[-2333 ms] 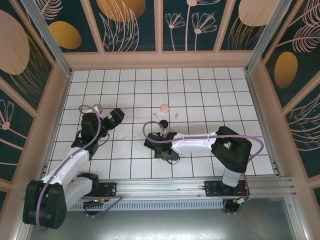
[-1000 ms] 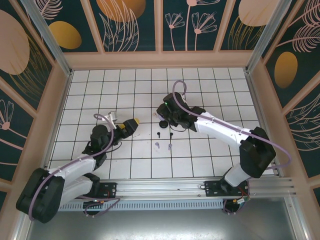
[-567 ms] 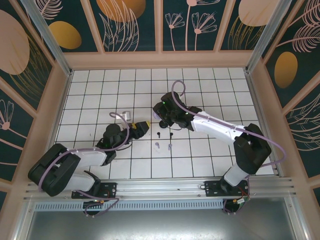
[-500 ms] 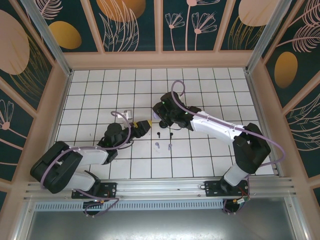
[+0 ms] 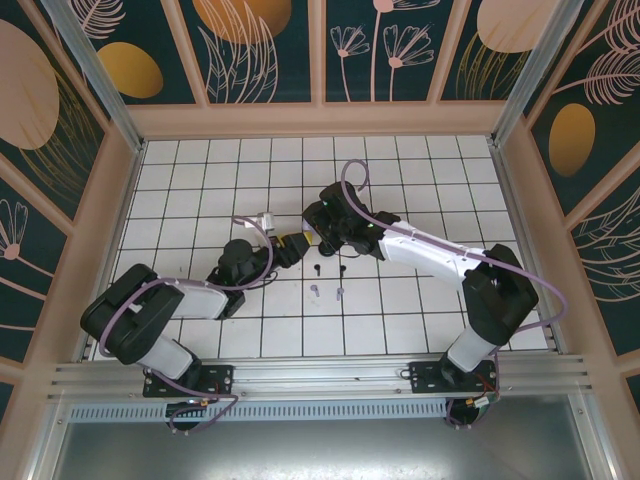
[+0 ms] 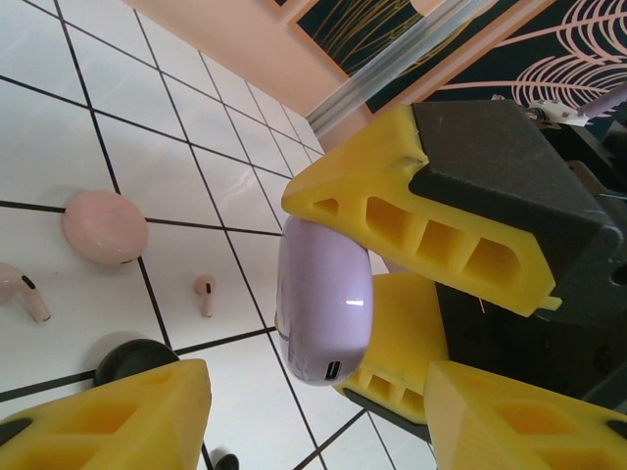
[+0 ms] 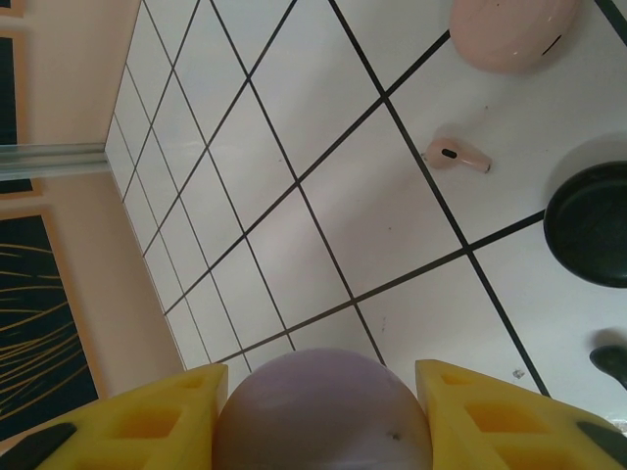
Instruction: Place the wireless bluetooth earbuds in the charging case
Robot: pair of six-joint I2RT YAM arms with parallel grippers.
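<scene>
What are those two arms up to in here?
The right arm's hand grips a light purple rounded plastic charging case over the white tiled table. The left arm's hand, fingers apart, is right beside it. Two small light purple earbuds lie on the tiles nearby, not yet in any case.

The light purple charging case (image 6: 323, 304) is smooth, glossy plastic with a bright highlight down its side. The right gripper's fingers (image 6: 411, 211) are matt yellow plastic moulded with open hollow cells, set on a matt black, slightly grainy body. The left gripper's fingers (image 6: 108, 411) are the same yellow plastic. At nine o'clock from the purple case, the pale pink case (image 6: 105, 227) is smooth with a soft satin sheen, like the pink earbud (image 6: 204, 292) near it. The white tiled floor (image 6: 59, 147) is smooth and faintly shiny. At twelve o'clock runs a bare metal rail (image 6: 392, 54).
</scene>
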